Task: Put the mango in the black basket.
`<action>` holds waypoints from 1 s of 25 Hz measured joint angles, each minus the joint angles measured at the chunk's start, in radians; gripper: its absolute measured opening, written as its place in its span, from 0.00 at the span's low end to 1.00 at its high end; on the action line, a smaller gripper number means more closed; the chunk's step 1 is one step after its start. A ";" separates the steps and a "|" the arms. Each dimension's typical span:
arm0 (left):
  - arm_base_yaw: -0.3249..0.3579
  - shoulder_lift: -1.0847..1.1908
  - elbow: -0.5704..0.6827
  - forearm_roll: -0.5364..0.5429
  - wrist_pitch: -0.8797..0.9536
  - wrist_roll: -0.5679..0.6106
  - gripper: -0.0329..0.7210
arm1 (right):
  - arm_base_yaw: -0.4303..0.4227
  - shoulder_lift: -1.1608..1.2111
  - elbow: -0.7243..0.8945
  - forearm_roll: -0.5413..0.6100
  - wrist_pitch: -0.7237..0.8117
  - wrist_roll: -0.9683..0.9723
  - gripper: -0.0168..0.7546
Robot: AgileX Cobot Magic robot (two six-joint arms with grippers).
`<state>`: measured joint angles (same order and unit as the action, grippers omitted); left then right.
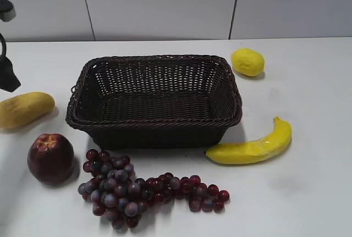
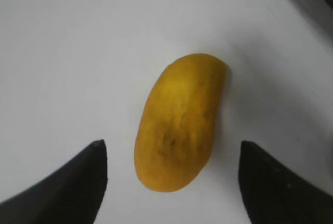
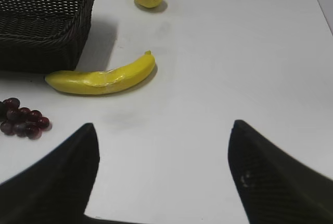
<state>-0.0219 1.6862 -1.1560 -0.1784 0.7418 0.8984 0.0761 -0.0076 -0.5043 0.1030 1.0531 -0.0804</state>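
The mango (image 1: 23, 109) lies on the white table at the far left, left of the black basket (image 1: 88, 75), which stands empty in the middle. In the left wrist view the mango (image 2: 179, 121) lies lengthwise below my open left gripper (image 2: 171, 146), its near end between the two fingertips, which do not touch it. Part of the left arm (image 1: 6, 75) shows at the left edge, above the mango. My right gripper (image 3: 162, 128) is open and empty above bare table; it does not show in the exterior view.
A lemon (image 1: 247, 62) lies right of the basket at the back. A banana (image 1: 253, 147) lies at its front right. A red apple (image 1: 50, 158) and a bunch of purple grapes (image 1: 132, 188) lie in front.
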 joint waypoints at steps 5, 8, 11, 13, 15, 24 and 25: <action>0.000 0.113 -0.062 0.002 0.044 0.095 0.84 | 0.000 0.000 0.000 0.000 0.000 0.000 0.79; 0.000 0.168 -0.085 0.015 0.057 0.134 0.84 | 0.000 0.000 0.000 0.000 0.000 0.000 0.79; 0.000 0.215 -0.104 0.018 0.055 0.155 0.84 | 0.000 0.000 0.000 0.000 0.000 0.000 0.79; 0.000 0.251 -0.117 0.018 0.056 0.166 0.84 | 0.000 0.000 0.000 0.000 0.000 0.000 0.79; 0.000 0.284 -0.124 0.017 0.055 0.176 0.84 | 0.000 0.000 0.000 0.000 0.000 0.000 0.79; 0.000 0.341 -0.138 0.016 0.047 0.191 0.80 | 0.000 0.000 0.000 0.000 0.000 0.000 0.79; 0.000 0.341 -0.142 0.016 0.053 0.191 0.80 | 0.000 0.000 0.000 0.000 0.000 0.000 0.79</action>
<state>-0.0219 2.0275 -1.2981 -0.1620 0.7943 1.0895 0.0761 -0.0076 -0.5043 0.1030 1.0531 -0.0804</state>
